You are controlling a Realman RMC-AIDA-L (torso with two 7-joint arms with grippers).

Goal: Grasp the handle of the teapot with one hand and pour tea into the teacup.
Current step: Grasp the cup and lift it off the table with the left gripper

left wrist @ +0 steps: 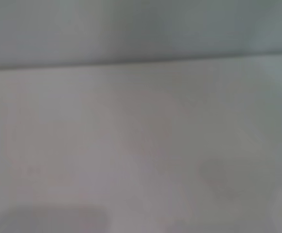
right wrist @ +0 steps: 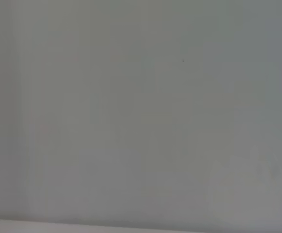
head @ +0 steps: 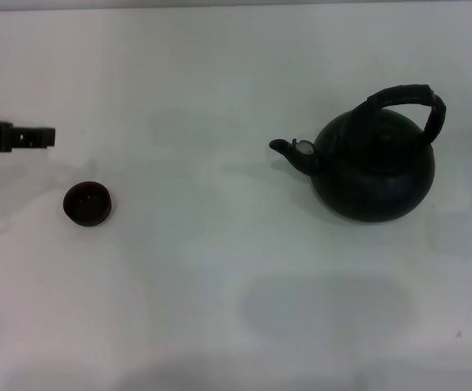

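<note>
Jaws of the left gripper (head: 47,136) come in from the left edge of the head view as a flat black bar above the desk (head: 220,285); whether they stand wide or narrow cannot be told from this angle. They hold nothing.

Just in front of those jaws and slightly toward the middle of the desk sits the teacup (head: 87,203), small, round, dark and upright, apart from the jaws and touching nothing but the desk. Well away from the jaws, across the desk on the robot's right, stands the teapot (head: 373,166), upright, round and matte black. Its short spout points back toward the jaws and the teacup, with a pale spot at the spout's base. Over its top arches the handle (head: 407,99), thick and black with a wrapped look, standing up and free of any grip.

No right gripper appears in any view. Both wrist views show only pale blank surface, with none of the task's things in them.
</note>
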